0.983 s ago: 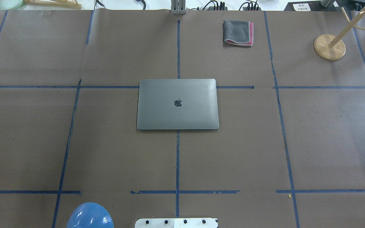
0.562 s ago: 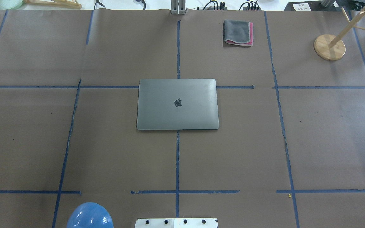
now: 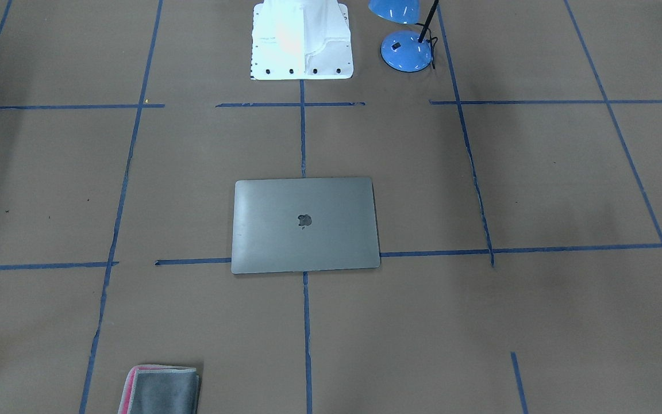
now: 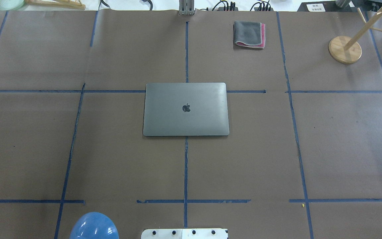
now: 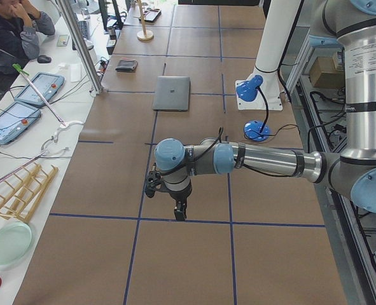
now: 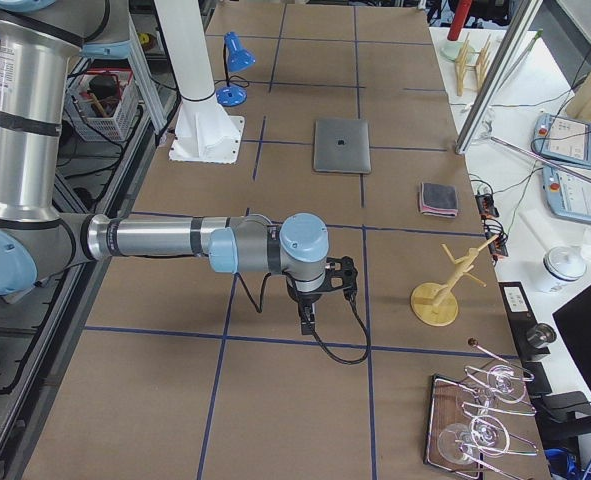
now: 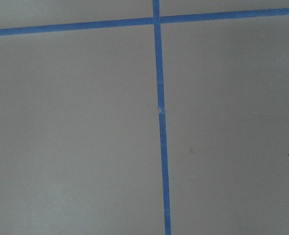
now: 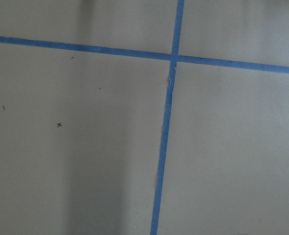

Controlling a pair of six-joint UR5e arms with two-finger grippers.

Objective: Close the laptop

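You can take the task as done, as far as these views show: the laptop [image 4: 186,109] lies at the middle of the table [image 4: 343,139], right over a crossing of the blue tape [image 4: 186,166] lines. Its lid [image 3: 305,224] is flat down on the base with the dark logo facing up. In neither the overhead view nor the front-facing one can you see any keyboard, screen or gap along the edges, so I judge it fully shut, with nothing left to press.

Both arms are well apart from it. The left gripper [image 5: 180,213] hangs over bare paper toward the table's left end, and the right gripper [image 6: 307,322] does the same toward the right end, each pointing downward near a tape line. They show only in the side views, so you cannot tell from here whether the fingers stand apart or together. Neither one appears to be holding anything that I can make out. The wrist cameras give you only brown paper and tape, with no fingertips in them.

The folded cloth [image 4: 249,34] sits well away at the far edge, not touching the laptop. If anything is left, it is only parking the arms — a judgement, not something shown.
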